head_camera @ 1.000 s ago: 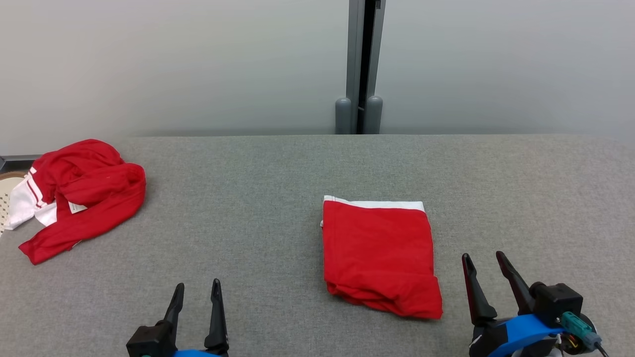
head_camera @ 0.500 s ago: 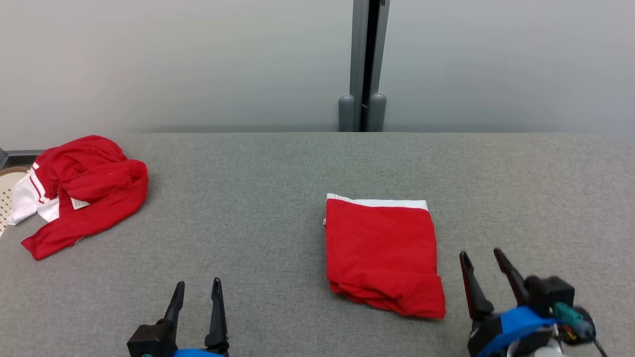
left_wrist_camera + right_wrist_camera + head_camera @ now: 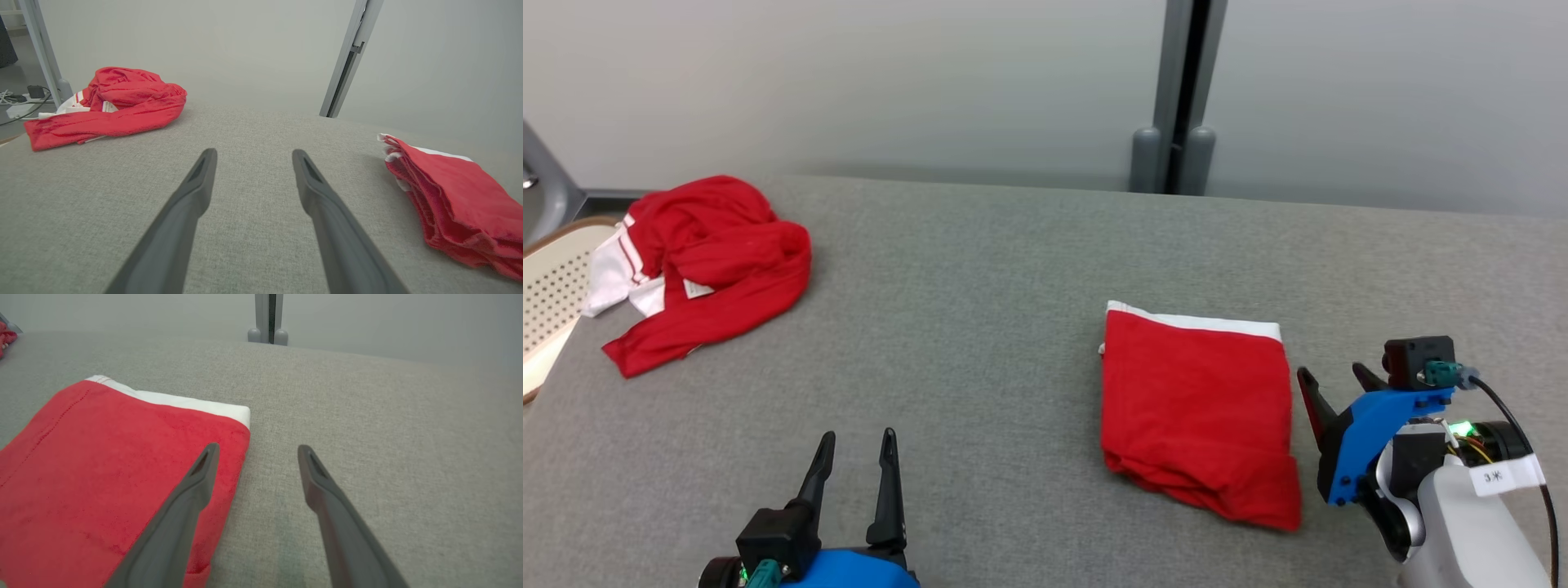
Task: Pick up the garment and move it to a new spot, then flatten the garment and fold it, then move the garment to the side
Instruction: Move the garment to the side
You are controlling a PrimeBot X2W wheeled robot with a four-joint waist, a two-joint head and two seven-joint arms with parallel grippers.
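Right wrist view: folded garment (image 3: 102, 465) lies flat on the grey table (image 3: 367, 416), red with a white band along its far edge. My right gripper (image 3: 257, 447) has its jaws spread wide with nothing between them. One finger is over the garment's right edge and the other is over bare table. I cannot tell whether the finger touches the cloth.

Head view: the same gripper sits just beside the folded garment's right side, right of the table's centre. My left gripper (image 3: 858, 435) is also released and empty, above bare table, well apart from both pieces of cloth. A crumpled garment (image 3: 715, 261), red with white parts, lies heaped at the table's far left corner. A pale perforated surface (image 3: 551, 286) sits beside that corner, and a grey post (image 3: 1180, 82) stands behind the table.

Left wrist view adds the stacked layers along the folded garment's side edge, and cables (image 3: 16, 102) on the floor beyond the crumpled heap.
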